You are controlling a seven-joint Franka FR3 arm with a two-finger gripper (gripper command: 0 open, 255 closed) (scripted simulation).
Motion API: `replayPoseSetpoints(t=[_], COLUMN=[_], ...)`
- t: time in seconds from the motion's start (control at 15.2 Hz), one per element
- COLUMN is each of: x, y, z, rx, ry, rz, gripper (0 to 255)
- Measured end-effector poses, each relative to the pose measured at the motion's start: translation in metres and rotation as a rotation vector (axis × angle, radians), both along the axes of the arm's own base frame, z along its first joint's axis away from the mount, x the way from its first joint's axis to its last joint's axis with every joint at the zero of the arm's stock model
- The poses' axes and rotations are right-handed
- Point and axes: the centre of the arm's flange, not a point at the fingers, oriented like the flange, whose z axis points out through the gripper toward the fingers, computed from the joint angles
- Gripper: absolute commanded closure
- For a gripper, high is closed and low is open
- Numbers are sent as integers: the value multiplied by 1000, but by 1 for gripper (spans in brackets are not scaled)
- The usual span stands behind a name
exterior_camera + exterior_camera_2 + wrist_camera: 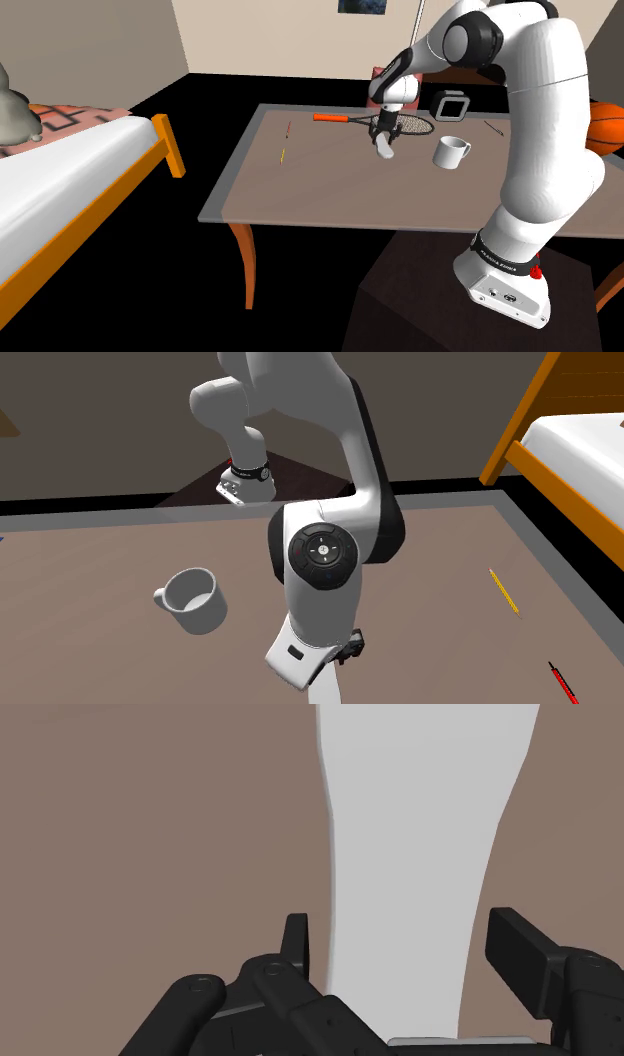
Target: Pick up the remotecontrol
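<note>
Straddling the remote control (420,824), the claw (400,919) stands open: one black finger (296,944) sits on each side of the plain white body, and a narrow gap separates each finger from the remote's edge, so nothing is clasped. The remote runs lengthwise away from the claw over the brown surface (150,834) and widens toward its far end.

In the shoulder view the claw (385,132) points down at the surface (320,190), with the remote control (384,150) lying flat directly under its tips, toward the far middle. Just behind it lies a racket (330,118) with an orange handle. A white mug (450,152) stands near, to the shoulder view's right. A yellow pencil (283,155) and a red pencil (289,128) lie well apart from the remote, to that view's left. An orange-framed bed (120,160) stands beyond the surface's left edge.
</note>
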Motion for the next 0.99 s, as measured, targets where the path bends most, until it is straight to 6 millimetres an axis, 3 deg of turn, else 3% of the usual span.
replayPoseSetpoints(t=[0.99], x=[0], y=[0], z=[74], rx=[0], ry=[1], rz=[0], gripper=[255])
